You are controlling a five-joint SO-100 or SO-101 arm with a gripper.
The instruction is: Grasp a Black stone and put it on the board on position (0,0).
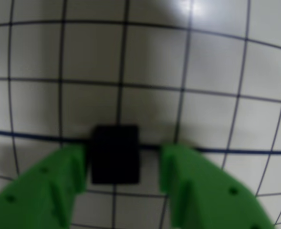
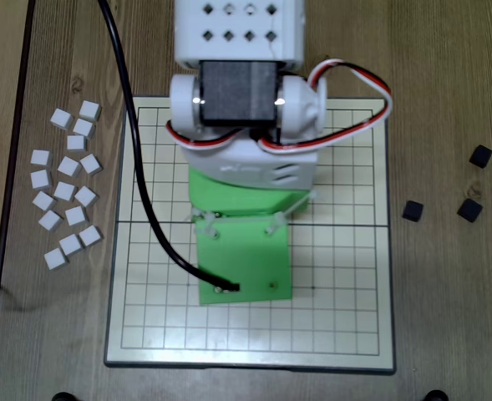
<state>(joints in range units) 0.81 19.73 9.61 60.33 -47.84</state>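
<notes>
- Down between the green gripper (image 1: 123, 162) jaws in the wrist view sits the Black stone (image 1: 115, 153), a matte, dark square block.
- Jaws stand apart: left finger touches it, right finger clear.
- It rests on the board (image 1: 212, 62), on the dark fold line.

- Overhead view: my arm (image 2: 239, 109) reaches down the frame from the top edge, white servo housing leading into the green wrist section, gripper itself hidden beneath.
- Wrist view: gripper (image 1: 123, 160) points downward, both green fingers (image 1: 204, 191) entering from the bottom edge.
- Jaws parted; left finger at the held block's side, right finger slightly clear. Grip contact unclear through blur.
</notes>
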